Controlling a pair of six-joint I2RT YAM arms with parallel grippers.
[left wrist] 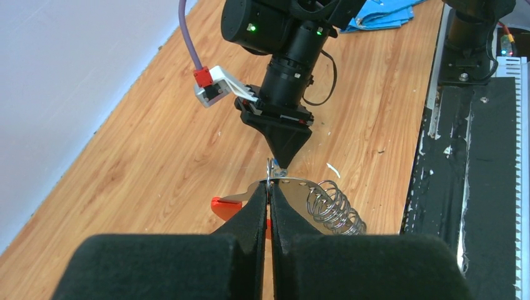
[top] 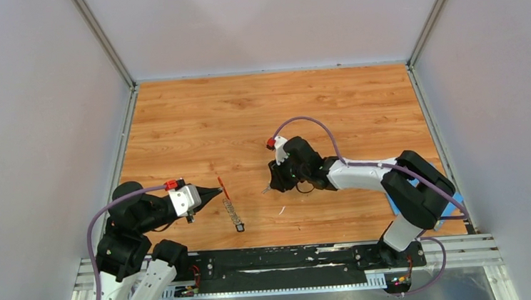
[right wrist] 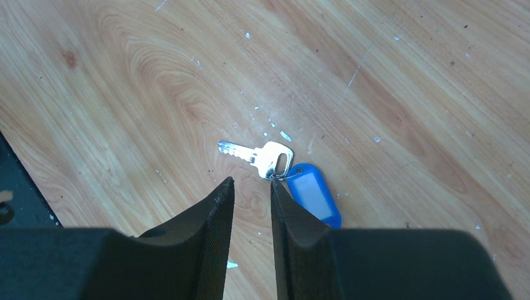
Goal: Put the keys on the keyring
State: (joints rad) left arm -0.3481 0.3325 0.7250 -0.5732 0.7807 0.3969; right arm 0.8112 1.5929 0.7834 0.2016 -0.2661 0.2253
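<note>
Top external view: the left arm reaches in from the near left corner, and its left gripper (top: pixel 217 190) points right and pinches one end of the keyring (top: pixel 233 211). The rest of the keyring trails toward the near edge of the wooden surface (top: pixel 246 116). The right arm comes in from the near right, bent over a blue cloth (top: pixel 459 202), and its right gripper (top: pixel 271 187) angles down toward the surface, near the left one but apart from it.

From the left wrist, the two black fingers are pressed together on a thin silvery plate of the keyring. A red piece shows to the left of the fingers, and a coil of grey wire loops hangs in the air to their right. The right gripper's pointed tip hangs just beyond.

From the right wrist, the fingers stand a narrow gap apart with nothing between them. One key (right wrist: pixel 256 154), with a silver blade and a blue-and-white oval tag, lies flat on the surface just past the fingertips. One fingertip lines up with the small ring joining blade and tag. Whether it touches that ring cannot be told.
</note>
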